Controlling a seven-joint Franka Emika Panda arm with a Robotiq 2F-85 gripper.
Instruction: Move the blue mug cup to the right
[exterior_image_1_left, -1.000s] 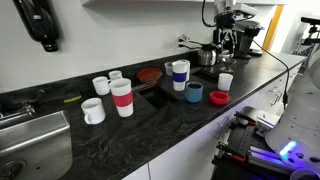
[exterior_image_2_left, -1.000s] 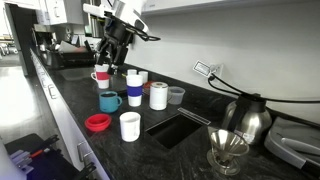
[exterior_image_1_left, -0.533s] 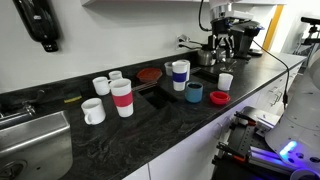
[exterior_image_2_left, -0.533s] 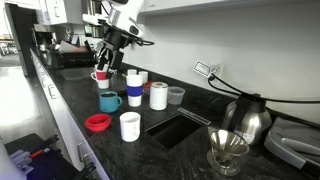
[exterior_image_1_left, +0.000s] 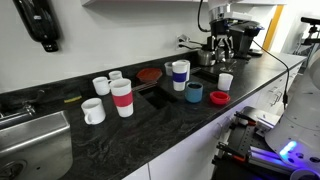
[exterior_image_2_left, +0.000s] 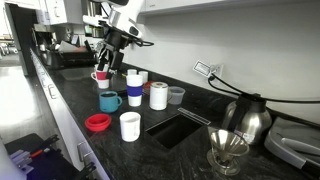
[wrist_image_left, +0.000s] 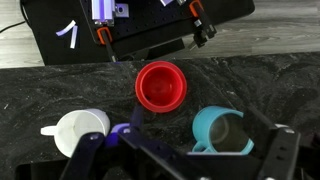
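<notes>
Black countertop (exterior_image_1_left: 150, 130) — one blue mug cup (exterior_image_1_left: 193, 93), one blue-banded cup (exterior_image_1_left: 180, 73).

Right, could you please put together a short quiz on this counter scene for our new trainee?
1. True or false: the gripper is shut on the blue mug cup.
2. In the wrist view, what lies between the white cup and the blue mug cup, a little further up? A) a flat red dish B) a banana C) a spoon
3. Fill in: in an exterior view, the taller white cup just behind the blue mug cup has a ___ band.

Key: 1 false, the gripper is open and holds nothing; 2 A; 3 blue.
</notes>
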